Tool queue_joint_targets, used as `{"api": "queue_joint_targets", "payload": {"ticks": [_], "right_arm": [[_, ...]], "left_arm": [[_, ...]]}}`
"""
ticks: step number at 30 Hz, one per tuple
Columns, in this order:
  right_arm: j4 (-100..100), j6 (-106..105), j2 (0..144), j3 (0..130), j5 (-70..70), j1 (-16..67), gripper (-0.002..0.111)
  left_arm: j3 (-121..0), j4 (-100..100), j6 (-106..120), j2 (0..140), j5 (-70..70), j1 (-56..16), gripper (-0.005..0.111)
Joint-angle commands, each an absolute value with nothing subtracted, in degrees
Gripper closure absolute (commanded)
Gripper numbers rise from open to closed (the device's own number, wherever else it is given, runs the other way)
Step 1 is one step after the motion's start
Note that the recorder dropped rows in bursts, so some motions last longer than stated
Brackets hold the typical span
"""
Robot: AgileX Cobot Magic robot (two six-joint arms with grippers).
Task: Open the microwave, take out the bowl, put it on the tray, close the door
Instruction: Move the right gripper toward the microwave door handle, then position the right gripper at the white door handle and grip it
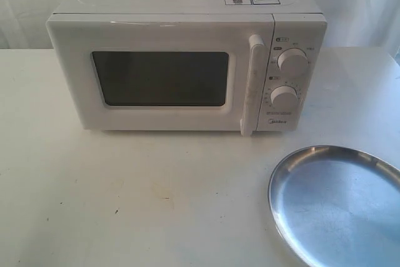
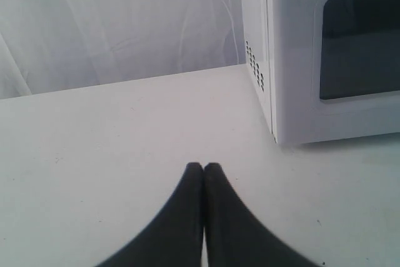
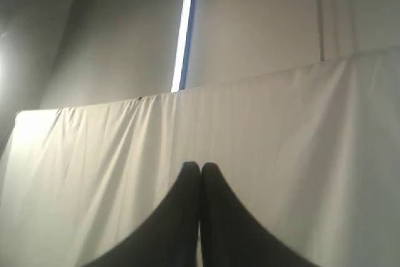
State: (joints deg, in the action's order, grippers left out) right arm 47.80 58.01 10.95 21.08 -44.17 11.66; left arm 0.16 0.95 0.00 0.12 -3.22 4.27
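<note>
The microwave sits toward 12 o'clock on the surface in the exterior view. Its door is fully shut, and the handle stands untouched beside the 2 dials. The bowl is not visible: the dark window reveals nothing, so it is presumably inside. The tray lies at 5 o'clock, apart from the microwave, with no bowl on it. The left claw is closed on nothing, above the surface near the microwave's vented side. The right claw is also closed and empty, facing white cloth. By my judgement 0 of 4 steps are done.
</note>
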Motion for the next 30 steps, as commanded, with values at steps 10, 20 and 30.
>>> {"api": "queue_joint_targets", "payload": {"ticks": [10, 20, 30], "right_arm": [[61.95, 49.56, 63.40, 27.10, -61.72, 11.46, 0.108], [61.70, 35.79, 84.84, 26.58, -69.96, 11.46, 0.108], [47.70, 25.10, 88.24, 26.58, -64.90, 11.36, 0.108]], "left_arm": [[0.00, 0.50, 0.00, 0.00, -3.52, 4.20, 0.107], [0.00, 0.50, 0.00, 0.00, -3.52, 4.20, 0.107], [0.00, 0.50, 0.00, 0.00, -3.52, 4.20, 0.107]]}}
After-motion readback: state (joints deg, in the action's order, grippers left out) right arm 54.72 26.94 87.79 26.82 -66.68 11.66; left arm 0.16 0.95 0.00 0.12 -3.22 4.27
